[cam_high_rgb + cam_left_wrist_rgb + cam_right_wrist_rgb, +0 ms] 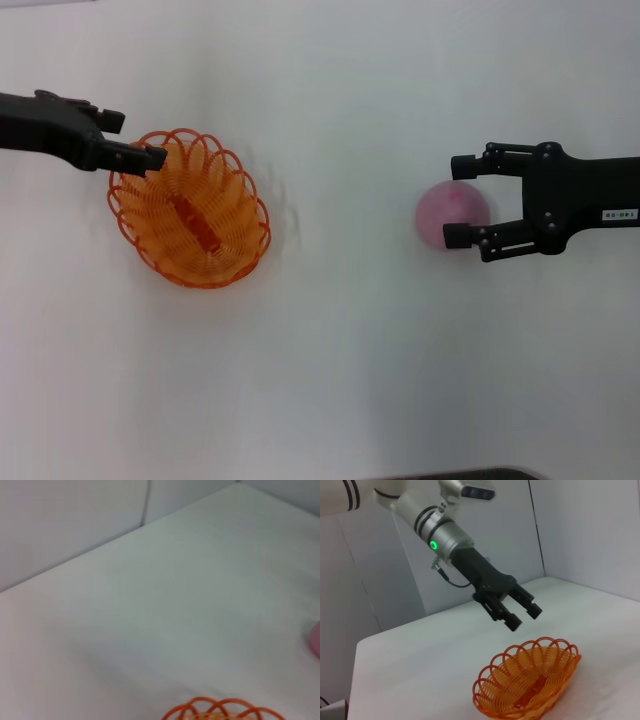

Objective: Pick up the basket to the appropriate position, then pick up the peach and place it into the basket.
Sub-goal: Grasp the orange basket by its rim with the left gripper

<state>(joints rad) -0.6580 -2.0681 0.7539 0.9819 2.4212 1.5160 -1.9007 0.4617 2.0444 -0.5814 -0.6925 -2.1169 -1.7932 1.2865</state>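
Left gripper (135, 140), fingers apart, above the oval orange wire-loop basket's (190, 210) rim; right gripper (462, 200), fingers spread, above the round pink peach (445, 212).

Basket (190, 210) sits left on the tabletop (340, 360), peach (450, 212) well apart to its right. Left gripper (135, 140) hangs above the basket's far-left rim; right gripper (460, 200) hovers above the peach.

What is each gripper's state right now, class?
Left gripper: open, above the basket, holding nothing.
Right gripper: open above the peach, not closed on it.
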